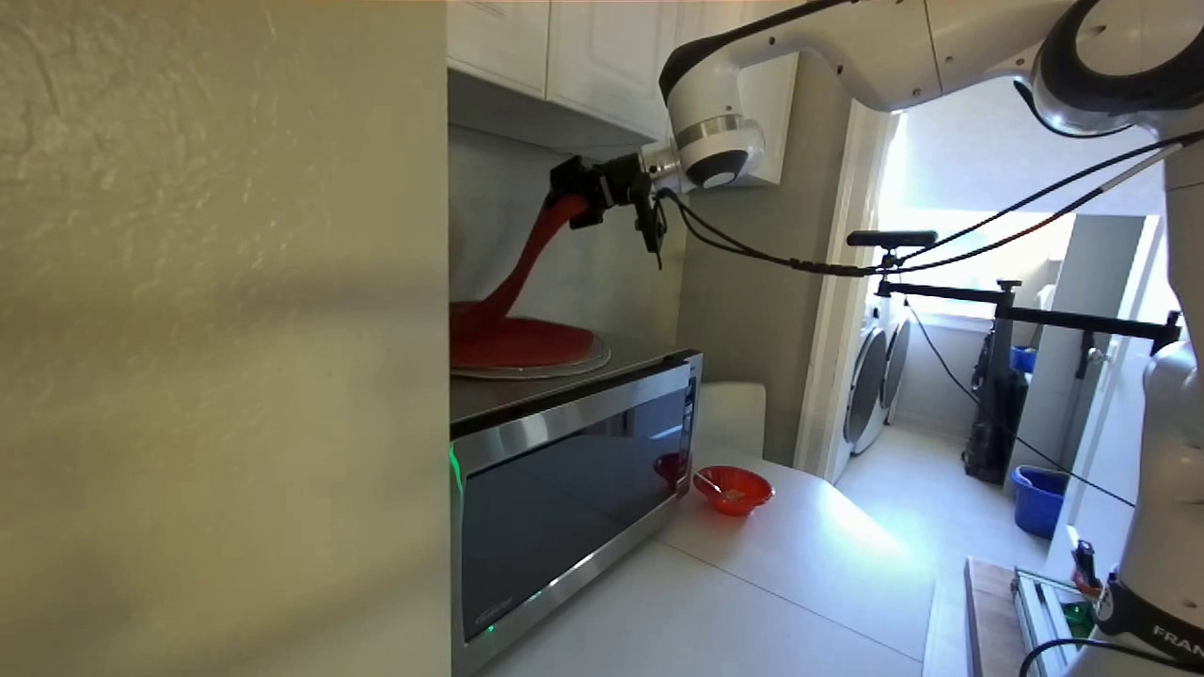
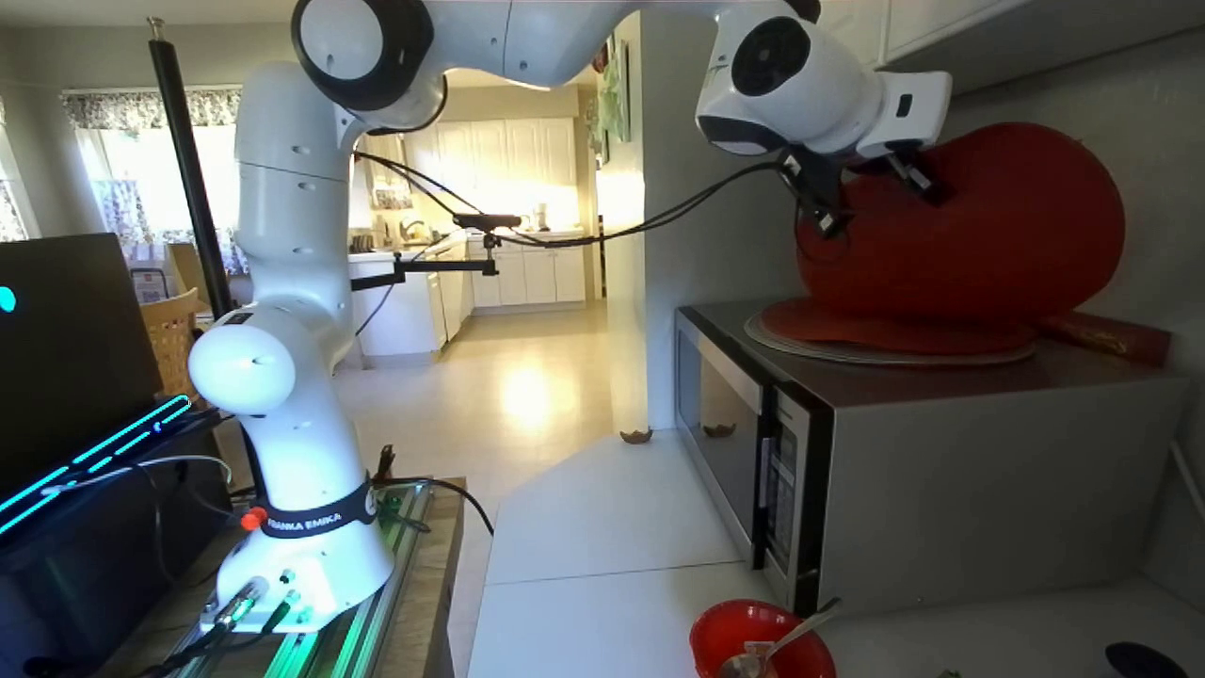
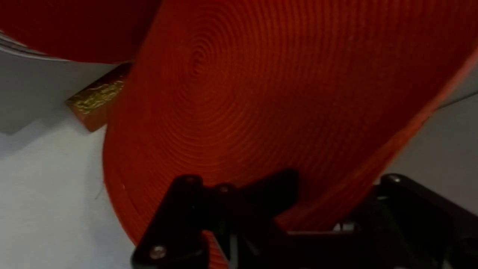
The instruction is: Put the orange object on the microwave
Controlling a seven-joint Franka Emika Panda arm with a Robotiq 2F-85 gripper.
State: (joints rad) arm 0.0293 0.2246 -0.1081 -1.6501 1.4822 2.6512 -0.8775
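Note:
The orange object [image 1: 529, 259] is a large thin red-orange disc. It is held up at a steep tilt and bent, its lower part reaching down to the pile on the microwave [image 1: 578, 498]. It also shows in an exterior view [image 2: 998, 217] and fills much of the wrist view [image 3: 224, 101]. The silver microwave [image 2: 988, 490] stands on the white counter. My gripper [image 1: 570, 197] is above the microwave, shut on the disc's upper edge. In the wrist view the gripper [image 3: 321, 201] is dark, and its exact pinch on the disc is hard to see.
A second red disc [image 1: 536, 343] lies flat on pale round mats [image 1: 602, 357] on the microwave top. A red box [image 2: 1116, 337] lies behind it. A red bowl [image 1: 734, 489] with a spoon stands beside the microwave. White cabinets [image 1: 611, 56] hang above; a wall is behind.

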